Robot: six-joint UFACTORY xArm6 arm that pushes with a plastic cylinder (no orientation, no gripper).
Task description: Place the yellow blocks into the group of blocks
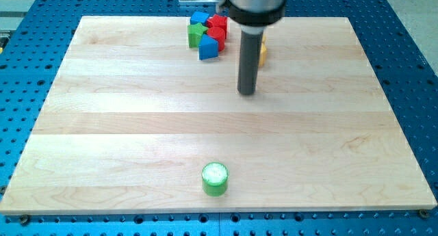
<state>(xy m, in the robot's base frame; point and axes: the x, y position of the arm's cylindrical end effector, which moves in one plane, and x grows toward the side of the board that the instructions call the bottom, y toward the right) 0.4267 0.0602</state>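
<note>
My tip (247, 92) rests on the wooden board (137, 126) in the upper middle of the view. A yellow block (263, 53) shows as a sliver at the rod's right side, mostly hidden behind the rod; its shape cannot be made out. A group of blocks sits at the view's top, left of the rod: a blue block (200, 18), a red block (218, 22), a green block (197, 35), another red block (216, 36) and a blue block (208, 48). My tip is below and right of the group. A second yellow block shows as a sliver behind the first.
A green cylinder (215, 178) with a pale top stands alone near the board's bottom edge, centre. The board lies on a blue perforated table (410, 58). The arm's grey body (254, 3) hangs over the board's top edge.
</note>
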